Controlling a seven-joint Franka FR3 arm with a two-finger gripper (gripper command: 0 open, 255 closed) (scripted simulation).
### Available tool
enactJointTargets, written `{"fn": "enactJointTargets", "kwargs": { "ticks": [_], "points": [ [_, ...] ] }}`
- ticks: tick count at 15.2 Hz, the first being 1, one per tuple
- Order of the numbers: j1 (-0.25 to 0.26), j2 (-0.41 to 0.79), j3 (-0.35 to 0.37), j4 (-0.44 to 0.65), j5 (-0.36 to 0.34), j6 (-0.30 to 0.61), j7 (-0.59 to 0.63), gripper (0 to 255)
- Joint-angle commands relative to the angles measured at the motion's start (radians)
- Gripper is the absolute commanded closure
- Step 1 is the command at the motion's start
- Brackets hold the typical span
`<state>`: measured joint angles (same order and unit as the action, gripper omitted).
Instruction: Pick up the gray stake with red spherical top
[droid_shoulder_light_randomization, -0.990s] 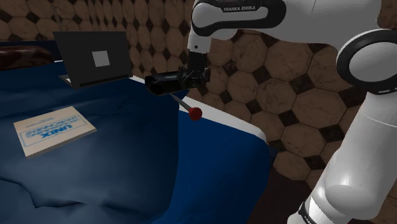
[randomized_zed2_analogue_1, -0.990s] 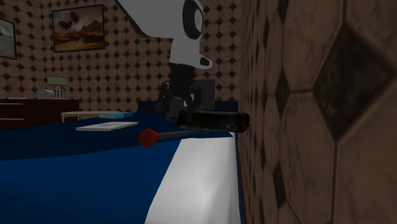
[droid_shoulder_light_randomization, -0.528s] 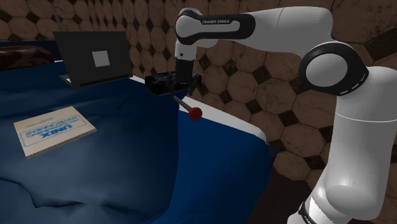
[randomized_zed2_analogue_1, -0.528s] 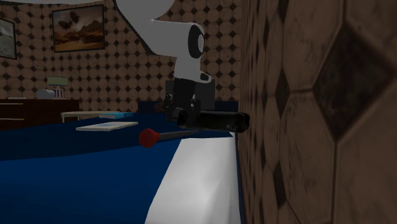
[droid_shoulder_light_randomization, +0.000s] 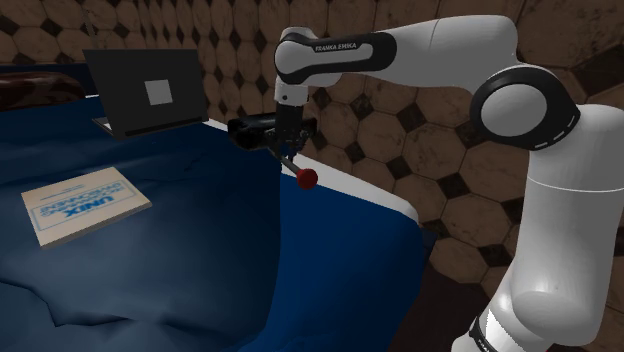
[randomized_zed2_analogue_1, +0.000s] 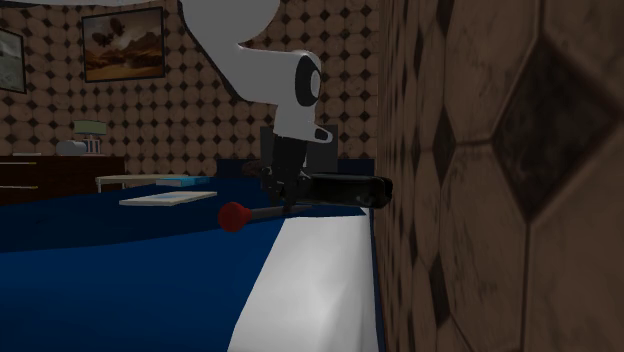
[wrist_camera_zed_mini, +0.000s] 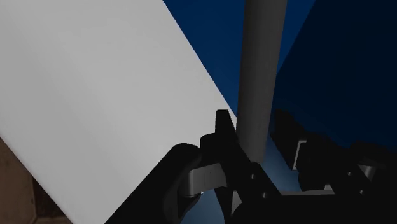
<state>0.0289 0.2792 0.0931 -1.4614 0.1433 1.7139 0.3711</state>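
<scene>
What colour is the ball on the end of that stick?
The ball is red, clearest in the shoulder view.

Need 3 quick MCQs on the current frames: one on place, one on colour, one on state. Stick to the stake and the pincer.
1. Where does the stake lie?
A. On the book
B. At the edge of the bed, beside the white strip, close to the long black object
C. On the laptop

2. What colour is the ball on the stake's end?
A. Red
B. Green
C. Yellow

3. What state is the pincer in?
A. Shut on nothing, above the laptop
B. Open, astride the stake's grey shaft
C. Shut on the book

Answers:
1. B: the shoulder view shows the stake on the blue cover next to the white strip.
2. A: the ball shows red in both exterior views.
3. B: in the wrist view the fingers stand apart with the shaft between them, and there is a gap on one side.
</scene>
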Motion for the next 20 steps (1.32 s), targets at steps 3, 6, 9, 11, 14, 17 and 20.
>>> {"fn": "enactJointTargets", "kwargs": {
  "ticks": [3, 6, 9, 11, 14, 17, 20],
  "points": [
    [0.000, 0.000, 0.000, -0.001, 0.000, 0.001, 0.000, 255],
    [0.000, 0.000, 0.000, -0.001, 0.000, 0.001, 0.000, 255],
    [-0.001, 0.001, 0.000, 0.014, 0.000, -0.013, 0.001, 255],
    [-0.001, 0.004, 0.000, 0.045, -0.001, -0.041, 0.005, 255],
    [-0.001, 0.010, 0.000, 0.094, -0.002, -0.083, 0.011, 255],
    [0.000, 0.020, 0.000, 0.148, -0.003, -0.127, 0.018, 255],
    [0.000, 0.032, 0.001, 0.208, -0.004, -0.174, 0.025, 255]
  ]
}}
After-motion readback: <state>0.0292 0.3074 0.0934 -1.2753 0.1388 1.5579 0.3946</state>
